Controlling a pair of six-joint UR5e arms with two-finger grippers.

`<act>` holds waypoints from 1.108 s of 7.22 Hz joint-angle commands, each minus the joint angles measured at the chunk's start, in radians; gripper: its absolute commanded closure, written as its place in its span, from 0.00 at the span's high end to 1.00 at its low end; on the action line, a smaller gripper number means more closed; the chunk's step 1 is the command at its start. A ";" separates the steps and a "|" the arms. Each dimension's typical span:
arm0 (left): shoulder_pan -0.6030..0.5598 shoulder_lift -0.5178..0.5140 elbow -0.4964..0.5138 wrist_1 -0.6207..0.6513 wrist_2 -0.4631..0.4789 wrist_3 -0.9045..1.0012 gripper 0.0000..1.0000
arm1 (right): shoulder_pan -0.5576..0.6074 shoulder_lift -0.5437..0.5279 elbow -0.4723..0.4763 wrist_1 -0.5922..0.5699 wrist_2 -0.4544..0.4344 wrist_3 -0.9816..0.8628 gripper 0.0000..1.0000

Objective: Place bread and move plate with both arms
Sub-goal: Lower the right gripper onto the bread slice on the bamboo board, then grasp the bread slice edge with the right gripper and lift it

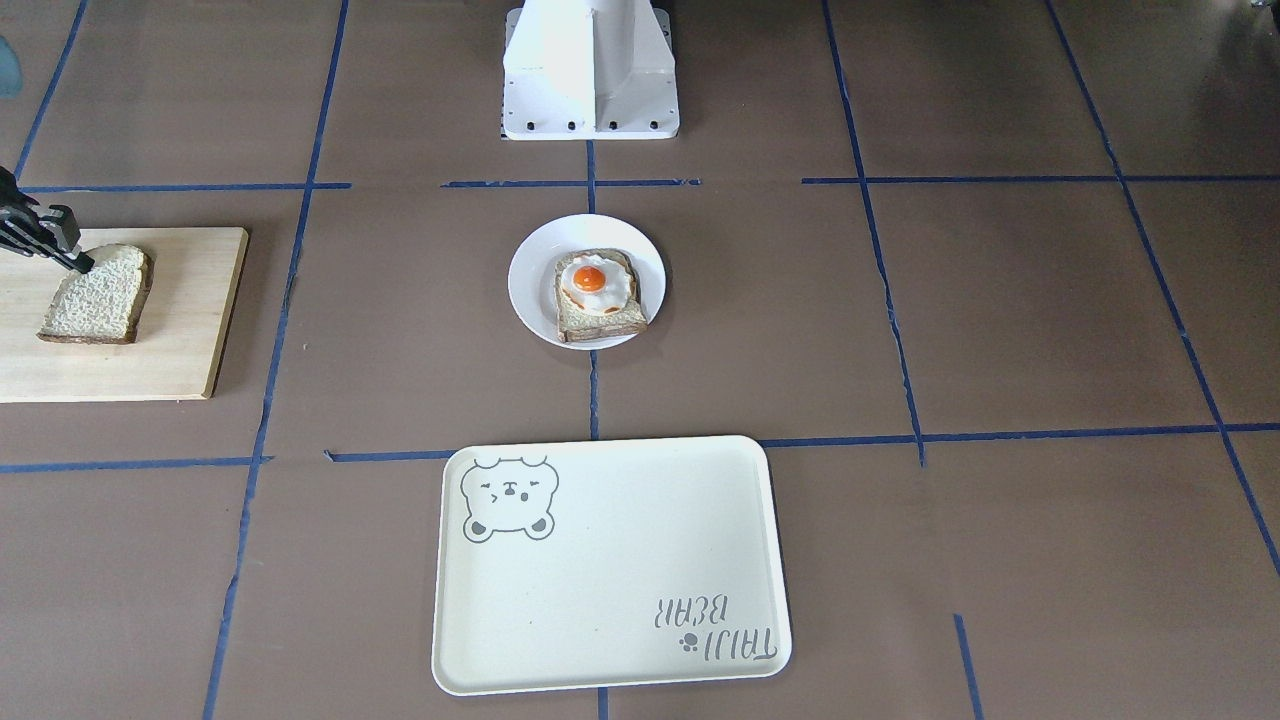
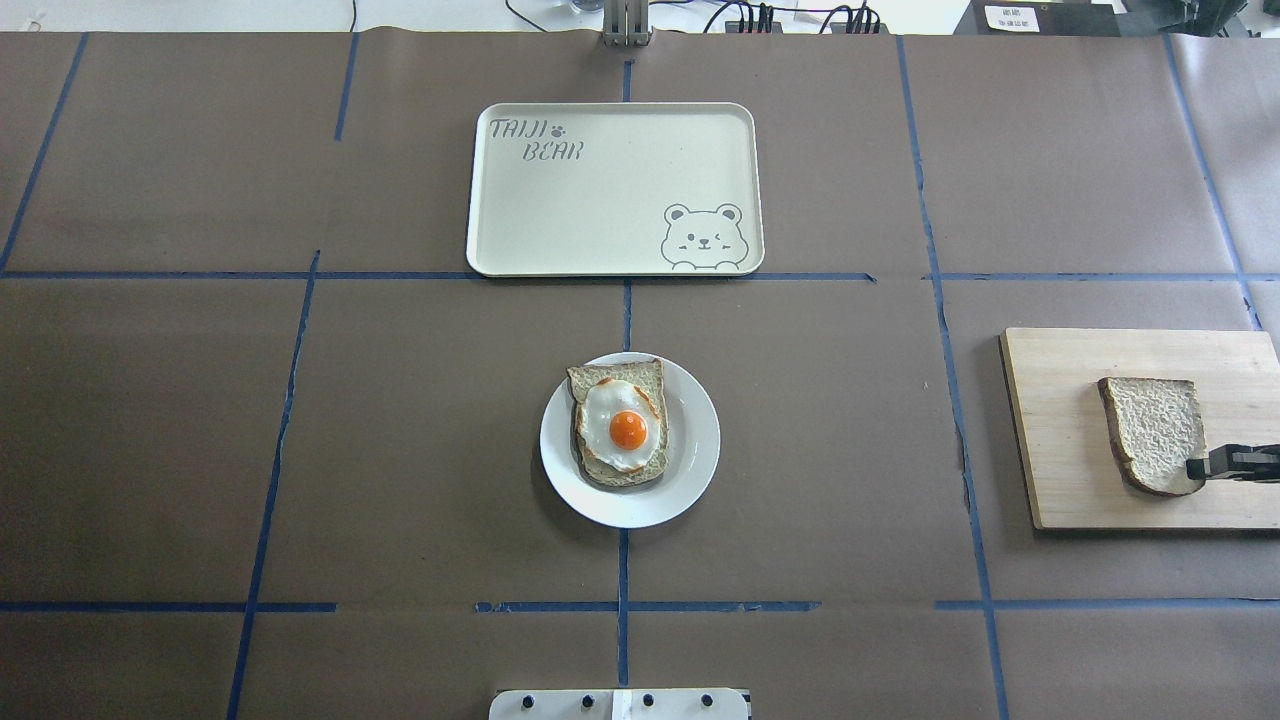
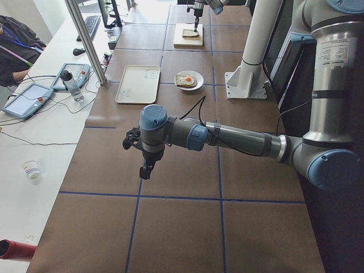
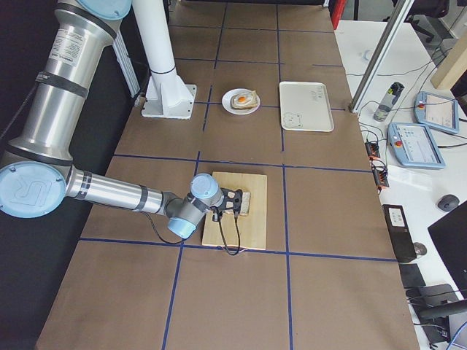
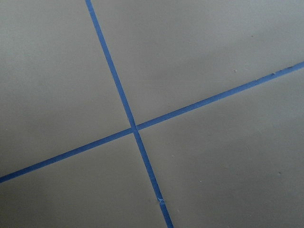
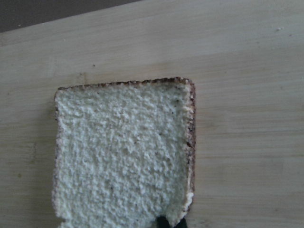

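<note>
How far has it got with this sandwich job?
Early on. Nothing looks finished: the plain bread lies on the wooden board, and the plate holding egg toast sits mid-table. In hand: the right gripper is at the slice's edge. Left: place the bread, then move the plate with both arms.

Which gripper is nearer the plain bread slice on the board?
Right. The right gripper is at the edge of the bread on the wooden board; the left gripper hangs over the table at the far end.
</note>
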 commanded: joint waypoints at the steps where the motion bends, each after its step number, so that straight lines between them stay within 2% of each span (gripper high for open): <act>1: 0.000 0.002 -0.003 0.000 -0.001 0.000 1.00 | 0.004 -0.007 0.023 0.000 0.022 -0.006 0.00; 3: 0.000 0.000 -0.003 0.000 -0.001 0.000 1.00 | 0.016 -0.010 0.055 -0.001 0.059 -0.003 0.00; 6: 0.000 0.000 -0.004 0.000 -0.001 -0.002 1.00 | 0.149 0.000 0.148 -0.006 0.215 -0.005 0.00; 7: 0.000 0.000 -0.004 0.000 -0.001 -0.002 1.00 | 0.160 0.019 0.197 -0.016 0.249 0.001 0.00; 8: 0.000 0.000 -0.004 0.000 -0.002 -0.002 1.00 | 0.174 0.117 0.236 -0.105 0.295 0.009 0.00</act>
